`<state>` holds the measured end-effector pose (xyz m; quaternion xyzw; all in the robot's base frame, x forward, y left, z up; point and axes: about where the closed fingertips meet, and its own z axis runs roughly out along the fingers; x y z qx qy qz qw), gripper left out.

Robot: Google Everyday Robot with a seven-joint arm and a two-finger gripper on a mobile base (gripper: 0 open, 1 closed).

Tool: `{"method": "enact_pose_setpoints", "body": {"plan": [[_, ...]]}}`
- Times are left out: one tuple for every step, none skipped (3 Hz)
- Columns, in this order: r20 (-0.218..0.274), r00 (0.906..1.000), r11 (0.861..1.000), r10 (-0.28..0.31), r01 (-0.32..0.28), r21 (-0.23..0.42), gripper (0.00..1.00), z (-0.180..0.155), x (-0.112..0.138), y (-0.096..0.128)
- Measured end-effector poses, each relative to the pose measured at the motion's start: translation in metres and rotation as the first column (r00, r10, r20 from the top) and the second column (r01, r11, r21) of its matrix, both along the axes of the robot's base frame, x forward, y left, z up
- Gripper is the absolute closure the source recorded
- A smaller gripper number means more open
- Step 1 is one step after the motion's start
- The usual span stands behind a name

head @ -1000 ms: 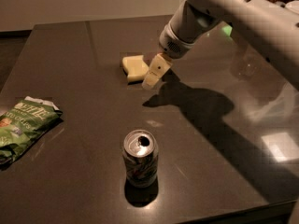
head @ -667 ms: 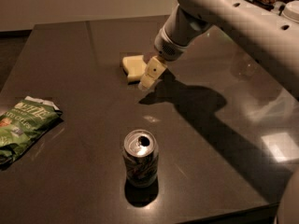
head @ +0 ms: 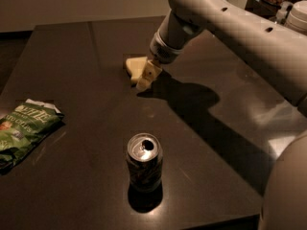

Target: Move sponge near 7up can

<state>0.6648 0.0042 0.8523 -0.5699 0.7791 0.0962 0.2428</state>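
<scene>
jaws at sponge edge; pale yellow, thick block

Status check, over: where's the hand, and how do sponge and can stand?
Hand down at the sponge, its right side. Sponge on the table, well apart from the 7up can nearer the camera. Snack bag at left, off that line.
</scene>
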Motion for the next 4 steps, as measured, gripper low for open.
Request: {"method": "enact_pose_setpoints", "body": {"plan": [[-0.012,0.9999,1.0,-0.001,0.001,-0.004,0.43,-0.004,0.004,0.001],[-0.01,1.0,1.0,0.001,-0.001,0.002,0.67,0.002,0.003,-0.002],[-0.001,1.0,1.0,0.009,-0.009,0.019,0.89,0.012,-0.012,-0.019],[-0.005,0.9997,0.999,0.025,-0.025,0.048,1.0,0.022,-0.039,-0.048]]}}
